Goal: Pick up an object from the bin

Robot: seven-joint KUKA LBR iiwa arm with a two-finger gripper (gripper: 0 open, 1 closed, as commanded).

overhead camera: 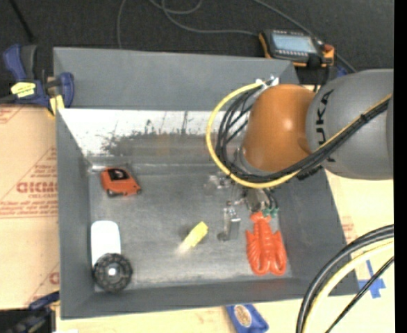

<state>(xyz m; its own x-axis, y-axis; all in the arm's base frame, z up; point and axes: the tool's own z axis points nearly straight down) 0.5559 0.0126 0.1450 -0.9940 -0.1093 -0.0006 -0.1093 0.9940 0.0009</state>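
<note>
— Eyeing the orange-red ridged piece (pixel 266 250), lying lengthwise on the floor of the bin (pixel 162 207), close by the right wall, toward the front.

— Nearest to the gripper (pixel 231 222), yes. Hanging just left of that piece's upper end, with a small yellow block (pixel 194 235) a little further left.

— Awkward spot. Could land on bare metal between the two if lowered straight down.

— Or clip the ridged edge and shove it against the wall. Might knock the yellow block away too. Spread or pressed together?

— Spread, it seems; showing below the orange wrist cover (pixel 276 127). Nothing seen pinched.

— Well apart on the left: orange toy car (pixel 120 182), white cylinder (pixel 105 238), black knob (pixel 112 271) touching it.
</note>
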